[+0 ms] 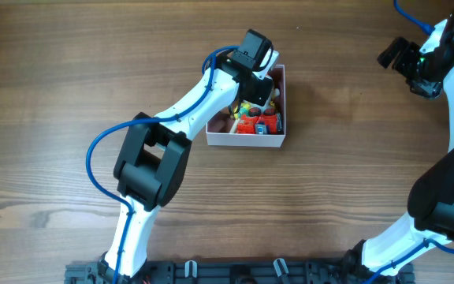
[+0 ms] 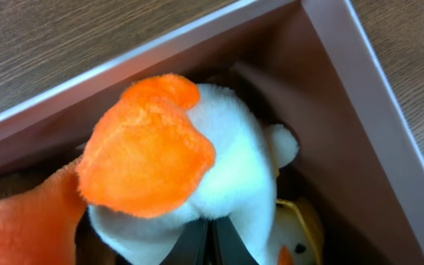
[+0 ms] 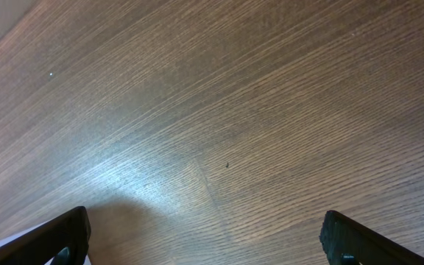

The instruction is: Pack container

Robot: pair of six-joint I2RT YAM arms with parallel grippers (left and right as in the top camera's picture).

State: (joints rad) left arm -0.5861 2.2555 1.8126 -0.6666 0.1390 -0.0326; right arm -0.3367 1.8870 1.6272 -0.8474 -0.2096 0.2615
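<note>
Tabletop [image 1: 69, 63]: we recorded brown wood grain, carrying everything listed here.
Container [image 1: 247, 140]: we found it standing on the tabletop near the middle, with white outer walls, a dusty pink inside and several toys within.
Red toys [image 1: 260, 123]: we noted them lying in the container's nearer half, against the right wall.
Yellow toy [image 2: 298, 237]: it sat low in the container, just beside the plush toy.
Left gripper [image 2: 212, 244]: it reached down into the container's far right corner; we saw the jaws drawn together, pinched on the plush toy's white underside.
Plush toy [image 2: 197, 147]: white with a large orange patch, close against the corner walls.
Right gripper [image 3: 205, 243]: we logged it at the far right, well apart from the container, over bare wood; jaws were wide apart and held nothing.
</note>
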